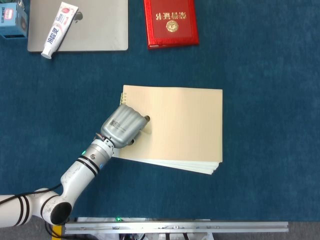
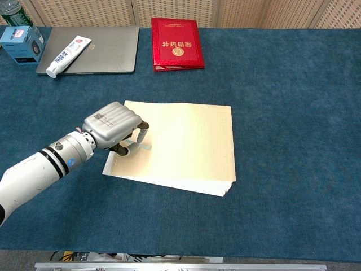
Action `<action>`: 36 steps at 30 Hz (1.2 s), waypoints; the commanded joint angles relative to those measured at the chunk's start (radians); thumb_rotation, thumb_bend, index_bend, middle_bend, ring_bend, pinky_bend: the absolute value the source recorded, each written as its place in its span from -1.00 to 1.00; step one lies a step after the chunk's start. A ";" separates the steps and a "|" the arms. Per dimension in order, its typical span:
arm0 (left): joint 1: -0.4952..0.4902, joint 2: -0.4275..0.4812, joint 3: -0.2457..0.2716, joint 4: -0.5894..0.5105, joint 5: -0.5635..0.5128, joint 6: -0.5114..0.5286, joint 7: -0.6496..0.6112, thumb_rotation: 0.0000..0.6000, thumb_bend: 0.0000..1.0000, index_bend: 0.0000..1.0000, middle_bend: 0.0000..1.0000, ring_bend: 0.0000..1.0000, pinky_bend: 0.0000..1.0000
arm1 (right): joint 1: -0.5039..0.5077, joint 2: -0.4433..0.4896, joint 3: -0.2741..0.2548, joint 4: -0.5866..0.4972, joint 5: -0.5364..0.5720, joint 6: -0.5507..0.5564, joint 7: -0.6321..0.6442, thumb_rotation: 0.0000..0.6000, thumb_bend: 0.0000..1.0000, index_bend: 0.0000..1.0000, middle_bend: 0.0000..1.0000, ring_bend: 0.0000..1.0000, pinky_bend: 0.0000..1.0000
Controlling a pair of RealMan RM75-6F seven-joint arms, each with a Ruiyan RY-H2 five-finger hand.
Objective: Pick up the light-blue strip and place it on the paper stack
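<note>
My left hand (image 1: 124, 128) (image 2: 114, 127) hovers low over the left part of the cream paper stack (image 1: 185, 125) (image 2: 189, 144), knuckles up and fingers curled down. In the chest view the thin light-blue strip (image 2: 139, 146) shows just under the fingertips (image 2: 142, 131), pinched between them and the thumb, its lower end at the paper's surface. The head view hides the strip beneath the hand. My right hand appears in neither view.
A red booklet (image 1: 170, 21) (image 2: 177, 49) lies beyond the stack. At the back left a grey laptop (image 1: 95, 30) (image 2: 107, 51) carries a toothpaste tube (image 1: 59, 28) (image 2: 67, 55), with a blue box (image 1: 11, 20) (image 2: 20, 44) beside it. Blue cloth covers the table.
</note>
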 commanded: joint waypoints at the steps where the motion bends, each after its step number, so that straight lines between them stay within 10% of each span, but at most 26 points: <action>1: -0.005 0.011 0.003 -0.019 -0.021 -0.006 0.025 1.00 -0.21 -0.02 1.00 1.00 1.00 | -0.001 0.001 0.000 -0.001 0.000 0.001 -0.001 1.00 -0.48 -0.31 -0.25 -0.23 -0.33; 36: -0.040 0.122 0.074 -0.213 -0.135 -0.026 0.098 1.00 -0.21 -0.04 1.00 1.00 1.00 | -0.015 0.010 0.000 -0.017 -0.014 0.026 -0.004 1.00 -0.48 -0.31 -0.24 -0.21 -0.33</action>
